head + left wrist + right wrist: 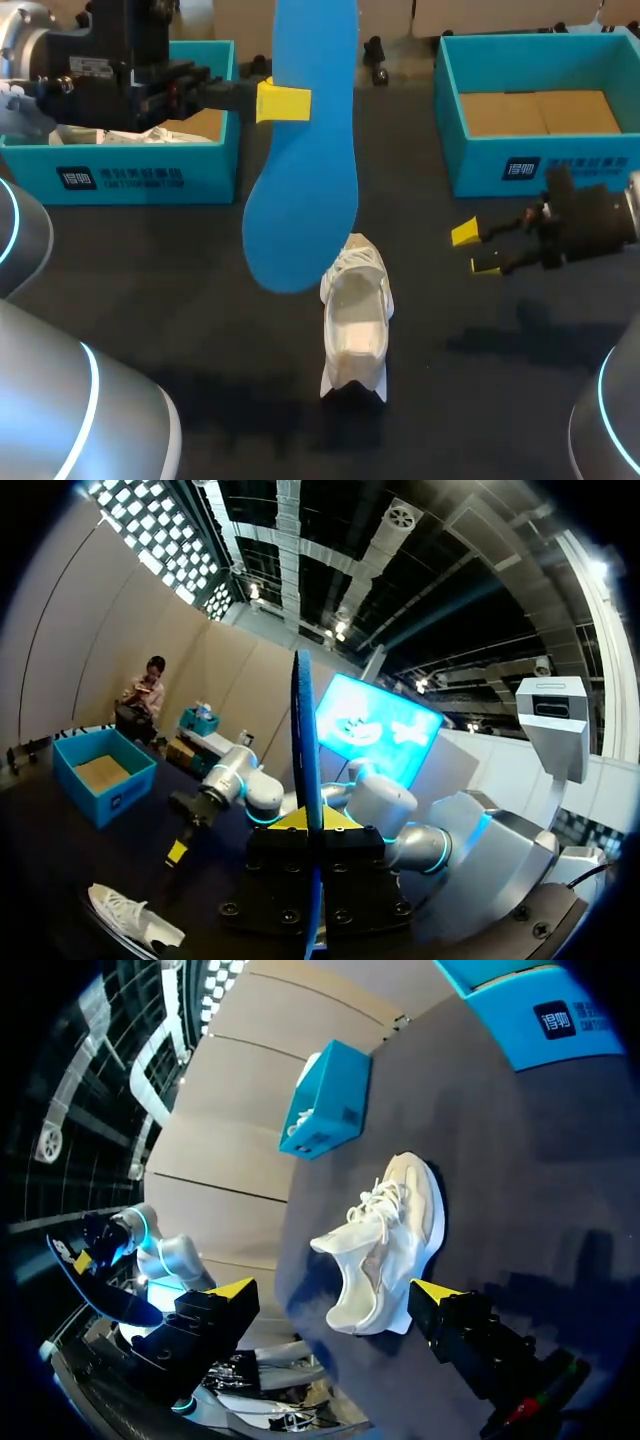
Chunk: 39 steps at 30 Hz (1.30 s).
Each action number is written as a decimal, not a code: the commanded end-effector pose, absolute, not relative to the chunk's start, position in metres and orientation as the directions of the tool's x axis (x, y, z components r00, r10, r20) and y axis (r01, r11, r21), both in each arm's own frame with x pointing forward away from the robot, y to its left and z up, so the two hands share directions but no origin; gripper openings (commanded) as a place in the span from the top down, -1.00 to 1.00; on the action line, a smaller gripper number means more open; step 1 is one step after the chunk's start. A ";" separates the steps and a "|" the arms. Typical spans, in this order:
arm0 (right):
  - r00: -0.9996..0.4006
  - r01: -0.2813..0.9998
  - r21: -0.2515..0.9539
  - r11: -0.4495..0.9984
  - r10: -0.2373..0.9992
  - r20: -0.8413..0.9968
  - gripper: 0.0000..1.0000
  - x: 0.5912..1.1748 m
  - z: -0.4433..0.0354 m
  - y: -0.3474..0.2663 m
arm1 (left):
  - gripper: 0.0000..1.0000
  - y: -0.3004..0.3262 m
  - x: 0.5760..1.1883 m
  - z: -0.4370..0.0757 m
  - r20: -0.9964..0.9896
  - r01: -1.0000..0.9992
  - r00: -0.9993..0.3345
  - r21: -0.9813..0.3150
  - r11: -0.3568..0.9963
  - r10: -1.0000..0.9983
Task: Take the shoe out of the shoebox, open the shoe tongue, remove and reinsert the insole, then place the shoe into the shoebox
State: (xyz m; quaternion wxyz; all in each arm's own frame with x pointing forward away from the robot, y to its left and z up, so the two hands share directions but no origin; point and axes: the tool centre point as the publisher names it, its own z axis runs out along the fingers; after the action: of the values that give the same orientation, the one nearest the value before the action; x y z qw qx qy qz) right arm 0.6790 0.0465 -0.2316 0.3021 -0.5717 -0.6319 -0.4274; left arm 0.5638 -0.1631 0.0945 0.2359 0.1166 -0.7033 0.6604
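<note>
The left gripper (283, 104) pinches a blue insole (305, 190), holding it raised on edge. Below it, a white shoe (357, 320) sits on the table. The right gripper (476, 248) hangs beside the shoe, spread wide and empty. The insole is out. Reinserting it and boxing the shoe appear to remain.

Even overhead light falls on the dark table (150, 260). The white shoe (357, 325) appears brightest, casting a soft shadow toward the near edge; a fainter shadow lies beneath the right gripper (476, 249). The blue insole (310, 170) is evenly lit.
</note>
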 end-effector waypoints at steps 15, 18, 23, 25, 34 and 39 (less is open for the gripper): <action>-0.163 0.981 0.195 -0.020 0.466 0.870 -1.00 0.679 -0.232 0.048 | 1.00 -0.178 0.610 0.081 0.118 -0.125 -0.978 -0.992 -0.031 0.170; -0.163 0.981 0.195 -0.020 0.466 0.870 -1.00 0.679 -0.232 0.048 | 1.00 -0.177 0.616 0.073 -0.052 0.043 -0.989 -0.997 -0.065 0.136; -0.163 0.981 0.195 -0.020 0.466 0.870 -1.00 0.679 -0.232 0.048 | 1.00 -0.177 0.627 0.060 -0.290 0.277 -0.949 -0.955 -0.109 0.126; -0.163 0.981 0.195 -0.020 0.466 0.870 -1.00 0.679 -0.232 0.048 | 1.00 -0.177 0.630 0.057 -0.380 0.364 -0.916 -0.922 -0.131 0.130; -0.163 0.981 0.195 -0.020 0.466 0.870 -1.00 0.679 -0.232 0.048 | 1.00 -0.176 0.650 0.029 -0.771 0.743 -0.608 -0.636 -0.207 0.188; -0.163 0.981 0.195 -0.020 0.466 0.870 -1.00 0.679 -0.232 0.048 | 1.00 -0.175 0.656 0.019 -0.881 0.849 -0.423 -0.467 -0.247 0.211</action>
State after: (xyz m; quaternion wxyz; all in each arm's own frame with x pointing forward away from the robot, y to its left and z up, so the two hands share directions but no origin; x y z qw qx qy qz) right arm 0.6785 0.0470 -0.2311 0.3016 -0.5721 -0.6319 -0.4271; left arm 0.6477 -0.1736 0.0192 -0.1413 -0.2744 -0.6378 0.7057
